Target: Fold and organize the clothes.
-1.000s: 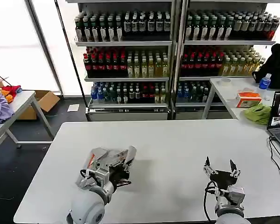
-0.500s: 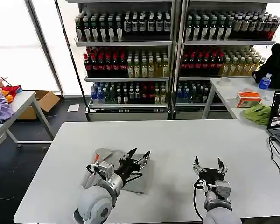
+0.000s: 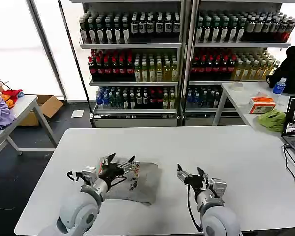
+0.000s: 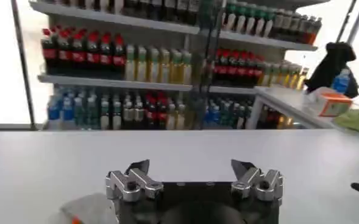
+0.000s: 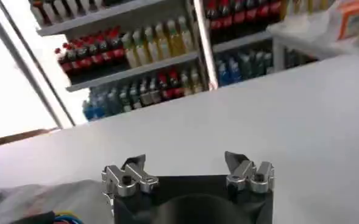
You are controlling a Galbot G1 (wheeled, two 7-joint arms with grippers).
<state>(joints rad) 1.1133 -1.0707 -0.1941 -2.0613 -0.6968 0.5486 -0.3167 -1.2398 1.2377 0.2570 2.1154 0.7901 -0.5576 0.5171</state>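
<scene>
Head view: a folded grey T-shirt (image 3: 137, 179) lies flat on the white table (image 3: 196, 147), toward the near edge and left of centre, its multicoloured chest print (image 3: 133, 178) facing up. The left end effector (image 3: 119, 162) hovers over the left part of the T-shirt, fingers spread apart and holding nothing. The right end effector (image 3: 190, 173) is just beside the T-shirt's right edge, above bare table, its fingers likewise spread and empty.

Left wrist view: the left end effector (image 4: 194, 169) shows both fingertips apart, with an orange-red trimmed corner of the T-shirt (image 4: 81, 210) beneath it.

Right wrist view: the right end effector (image 5: 185, 163) has its fingertips apart over the table (image 5: 289, 115), with the grey T-shirt (image 5: 39, 204) and part of its print (image 5: 63, 217) near it.
</scene>
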